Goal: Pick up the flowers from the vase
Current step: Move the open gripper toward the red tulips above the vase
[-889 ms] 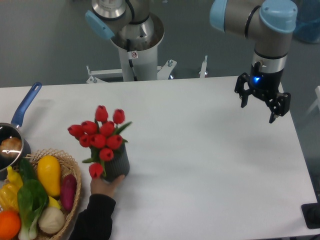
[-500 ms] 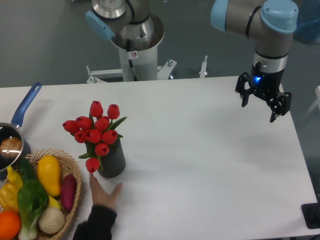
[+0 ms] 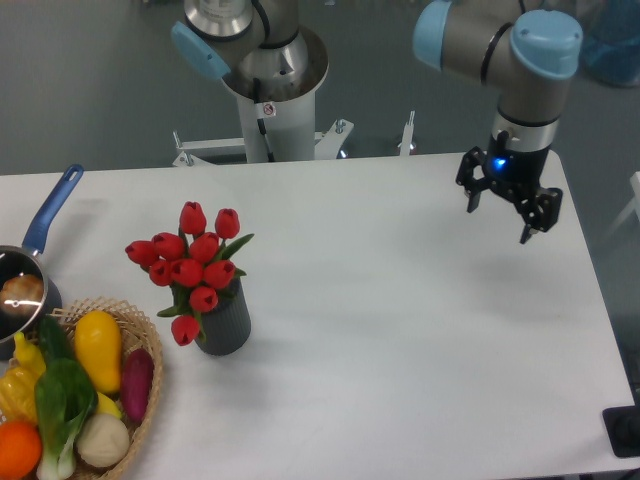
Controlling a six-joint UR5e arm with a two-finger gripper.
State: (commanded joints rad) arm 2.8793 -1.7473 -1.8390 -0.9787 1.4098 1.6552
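So, nearest you — wicker basket (image 3: 148,345): it sits just left of the vase at the front edge of the table (image 3: 400,330); count one basket, holding a mixed heap of vegetables you cannot number exactly.
Vase (image 3: 226,322): one, dark grey and ribbed, upright on the table, which keeps the stems standing and the mouth facing up for you.
Flowers (image 3: 190,268): one bunch, about nine red buds, stems down in the vase, heads fanned wider than its mouth; one bud droops over the left rim, so you would likely have to grip lower, at the stems.
Saucepan (image 3: 28,268): one, blue-handled, left of the vase and behind the basket.
Gripper (image 3: 498,202): one, far right of the vase and further back, hanging above the table with fingers spread apart and nothing between them; your pick has not begun.
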